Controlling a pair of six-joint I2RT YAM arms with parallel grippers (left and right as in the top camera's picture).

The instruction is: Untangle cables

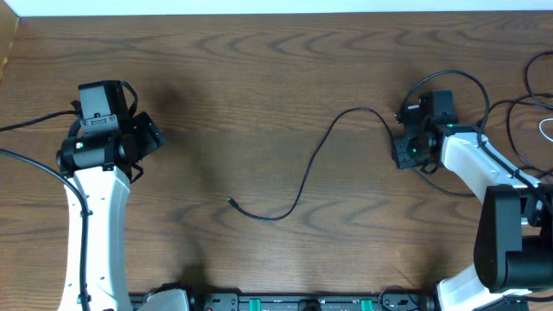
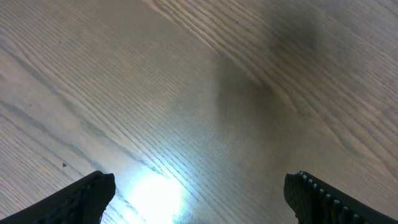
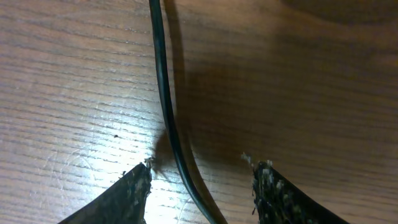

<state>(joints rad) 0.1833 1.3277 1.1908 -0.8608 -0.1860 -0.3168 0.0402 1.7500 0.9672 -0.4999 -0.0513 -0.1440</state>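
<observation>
One thin black cable (image 1: pixel 304 178) lies in an S-curve across the middle of the table, its small plug end (image 1: pixel 232 201) free at the left. Its other end runs under my right gripper (image 1: pixel 404 152). In the right wrist view this cable (image 3: pixel 163 81) passes between the two fingertips of the right gripper (image 3: pixel 202 175), which stand apart on either side and do not touch it. My left gripper (image 1: pixel 149 135) is far to the left, wide open over bare wood (image 2: pixel 205 93), with nothing between its fingers (image 2: pixel 87 199).
More thin black cables (image 1: pixel 517 105) loop at the right edge behind the right arm, and a bit of white cable (image 1: pixel 546 130) shows there too. The wooden table (image 1: pixel 259 69) ends at a pale strip along the back.
</observation>
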